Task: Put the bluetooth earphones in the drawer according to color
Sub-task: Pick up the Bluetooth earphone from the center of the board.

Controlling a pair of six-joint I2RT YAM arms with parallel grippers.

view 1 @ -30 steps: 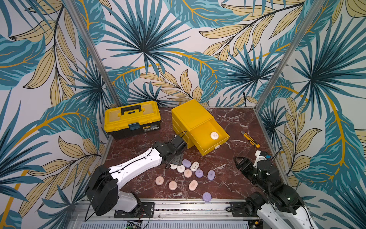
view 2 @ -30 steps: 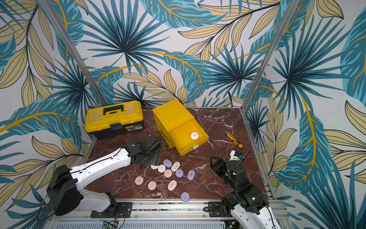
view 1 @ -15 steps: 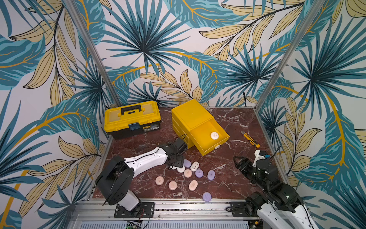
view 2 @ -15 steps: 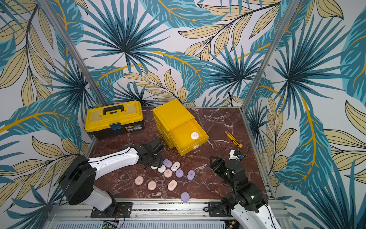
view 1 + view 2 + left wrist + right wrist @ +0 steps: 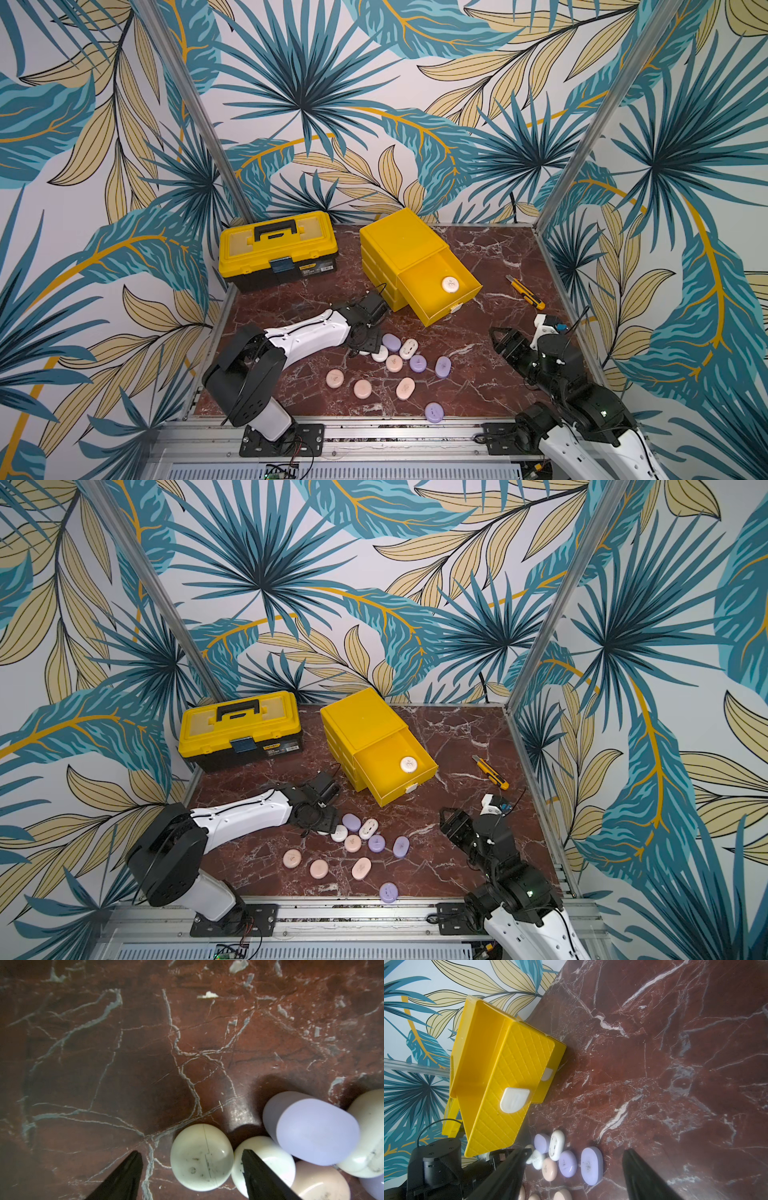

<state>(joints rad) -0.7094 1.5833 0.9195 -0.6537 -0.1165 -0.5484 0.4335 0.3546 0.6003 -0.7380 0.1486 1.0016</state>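
In both top views the earphone cases (image 5: 394, 363) lie clustered on the marble table (image 5: 473, 390) in front of the yellow chest (image 5: 395, 237). Its top drawer (image 5: 424, 282) is pulled out and holds a lone white case (image 5: 450, 284). The left gripper (image 5: 365, 349) points down at the end of the cluster nearest the chest. Its own wrist hides its fingertips and half covers one case. The right gripper (image 5: 446, 814) hangs well apart from the cluster. The two lower drawers are shut, so their contents cannot be seen.

In the left wrist view the fingers (image 5: 124, 1178) stand wide, with a round white case (image 5: 201, 1157) between them, not yet pinched. One finger overlaps the neighbouring white case (image 5: 270, 1155) just beside it. The shells look hard, light, smooth and rounded, so they would probably slip. A squeeze across the narrow middle, low down, seems safest.

In the right wrist view its fingers (image 5: 643, 1176) are spread wide with nothing between them. Some pink cases (image 5: 563, 1194) are cut off at the edge, and the marks on the lids are too smudged to read.
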